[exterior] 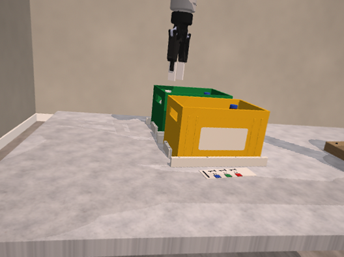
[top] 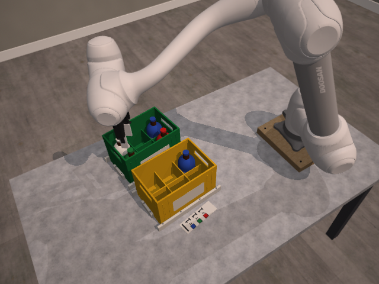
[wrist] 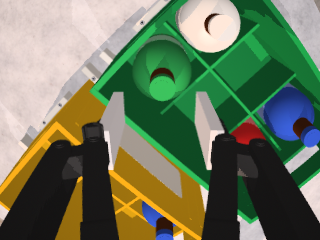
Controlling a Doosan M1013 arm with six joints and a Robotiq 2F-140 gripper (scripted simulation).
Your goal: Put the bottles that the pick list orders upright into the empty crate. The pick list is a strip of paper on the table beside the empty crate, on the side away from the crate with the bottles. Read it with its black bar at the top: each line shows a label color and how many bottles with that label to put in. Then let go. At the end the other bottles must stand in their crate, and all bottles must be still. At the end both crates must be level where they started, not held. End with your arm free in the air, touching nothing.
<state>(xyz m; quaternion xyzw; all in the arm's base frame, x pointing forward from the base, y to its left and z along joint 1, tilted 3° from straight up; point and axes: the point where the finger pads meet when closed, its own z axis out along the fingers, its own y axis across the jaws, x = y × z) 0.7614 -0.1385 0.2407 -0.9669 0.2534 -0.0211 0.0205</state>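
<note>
The green crate holds a white bottle, a green bottle, a red bottle and a blue bottle, all upright. The yellow crate holds one blue bottle upright in a back corner cell. My gripper hangs above the green crate's near-left part, clear of its rim, with its fingers apart and nothing between them. In the wrist view the gripper sits just short of the green bottle. The pick list shows blue, green and red squares; its counts are too small to read.
Both crates stand side by side in pale holders on the grey table. The robot's base is on a wooden plate at the right. The other cells of the yellow crate are empty.
</note>
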